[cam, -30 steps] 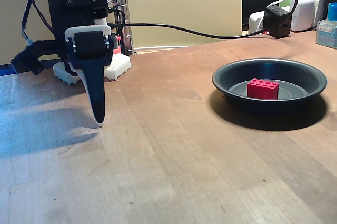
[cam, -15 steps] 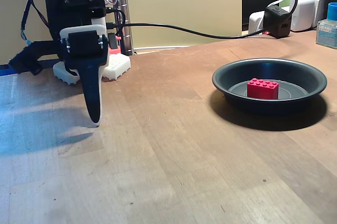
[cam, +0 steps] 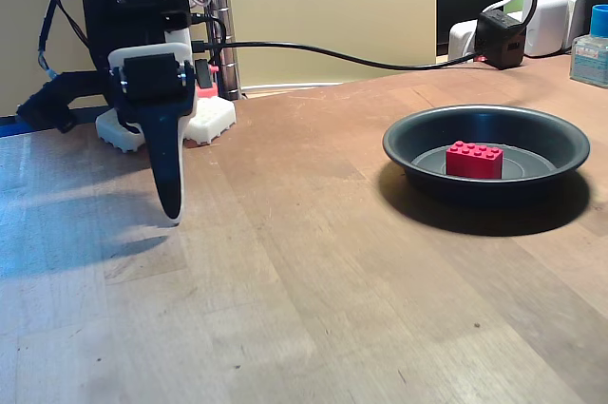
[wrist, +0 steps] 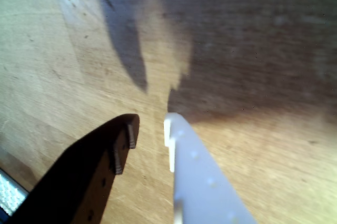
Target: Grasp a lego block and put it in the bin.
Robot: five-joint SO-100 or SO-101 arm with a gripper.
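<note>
**A:** Where is the lego block (cam: 474, 160)?

**B:** In the fixed view it sits flat on the floor of the bin (cam: 404, 138), studs up, roughly in the middle and clear of the flared rim. By the look of it, the putting-in is already done.

**A:** How would it handle if it had to be picked again?

**B:** I judge it light, rigid and smooth-sided, so not fragile but a little slippery. The best hold would be across the two long flat sides, pads low on the walls, not on the studs. The pan's rim would crowd a slanted approach, so coming straight down looks safer.

**A:** And the gripper (wrist: 149, 128)?

**B:** In the wrist view the dark finger (wrist: 100, 166) and the white finger (wrist: 197, 176) stand a narrow gap apart, with bare wood between them; it holds nothing. In the fixed view the gripper (cam: 170, 215) hangs tip-down just above the table (cam: 313, 309), near the white robot base (cam: 211, 119) and well apart from the bin.
</note>
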